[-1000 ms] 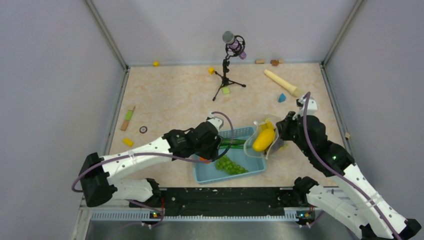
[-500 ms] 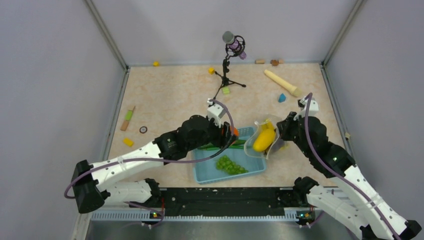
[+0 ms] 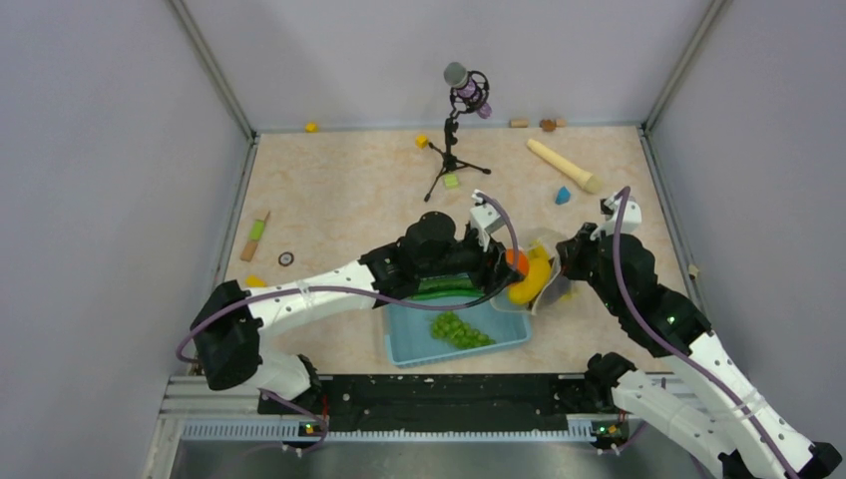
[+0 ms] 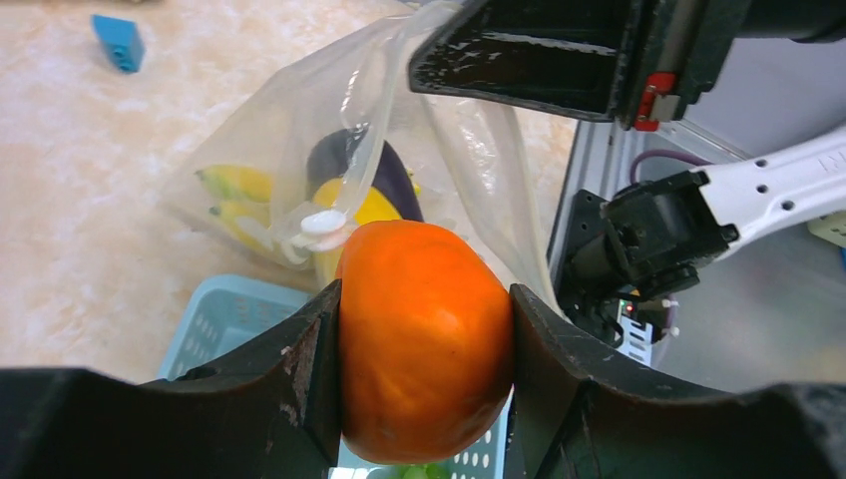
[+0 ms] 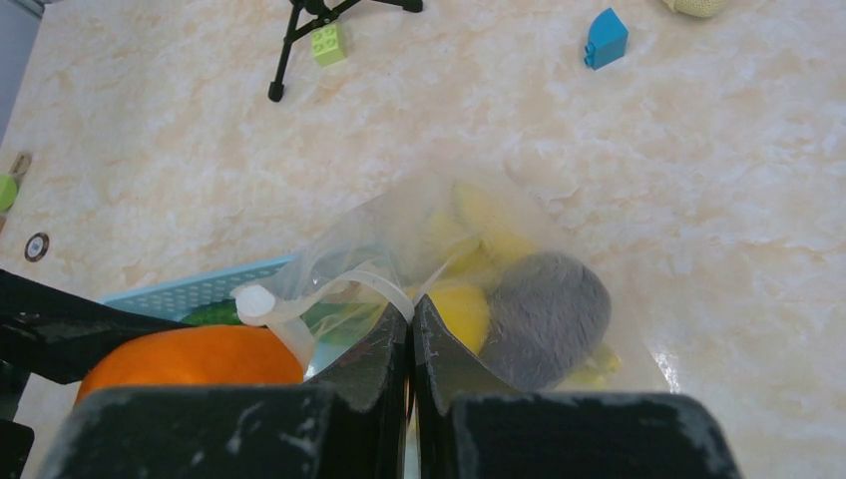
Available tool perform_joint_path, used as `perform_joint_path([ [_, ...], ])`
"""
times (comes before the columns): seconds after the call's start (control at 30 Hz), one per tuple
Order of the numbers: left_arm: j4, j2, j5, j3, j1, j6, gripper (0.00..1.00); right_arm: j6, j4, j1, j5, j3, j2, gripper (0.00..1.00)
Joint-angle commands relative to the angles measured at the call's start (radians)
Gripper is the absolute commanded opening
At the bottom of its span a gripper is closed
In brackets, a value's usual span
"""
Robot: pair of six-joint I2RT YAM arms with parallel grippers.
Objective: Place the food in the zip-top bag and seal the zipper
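Observation:
My left gripper (image 3: 515, 262) (image 4: 424, 334) is shut on the orange (image 4: 424, 344) (image 3: 517, 260) and holds it just in front of the open mouth of the zip-top bag (image 3: 546, 292) (image 4: 289, 140) (image 5: 499, 215). My right gripper (image 3: 562, 261) (image 5: 411, 317) is shut on the bag's mouth edge at the whitish zipper strip (image 5: 384, 284) and holds it up. Inside the bag lie the banana (image 4: 234, 185), the yellow oval fruit (image 3: 529, 282) (image 5: 461, 309) and the dark eggplant (image 4: 394, 180) (image 5: 549, 319). The grapes (image 3: 459, 329) and the cucumber (image 3: 439, 293) lie in the light blue basket (image 3: 511, 339).
A microphone on a tripod (image 3: 451, 150) stands at the back middle. A beige wooden cylinder (image 3: 564, 165) and a blue block (image 3: 563, 195) lie at the back right. Small blocks (image 3: 257, 235) lie at the left. Side walls close in the table.
My left gripper has lifted the orange out of the basket and carried it right to the bag's mouth. My right gripper has kept the bag's edge in place.

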Motion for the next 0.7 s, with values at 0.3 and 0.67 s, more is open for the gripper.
perform_joint_path([
  [0.3, 0.151, 0.145, 0.133, 0.117, 0.0, -0.015, 0.27, 0.011, 0.047, -0.005, 0.012, -0.003, -0.016, 0.0],
  [0.67, 0.211, 0.202, 0.108, 0.14, 0.0, -0.056, 0.46, 0.011, 0.049, -0.004, 0.016, -0.005, -0.014, 0.0],
])
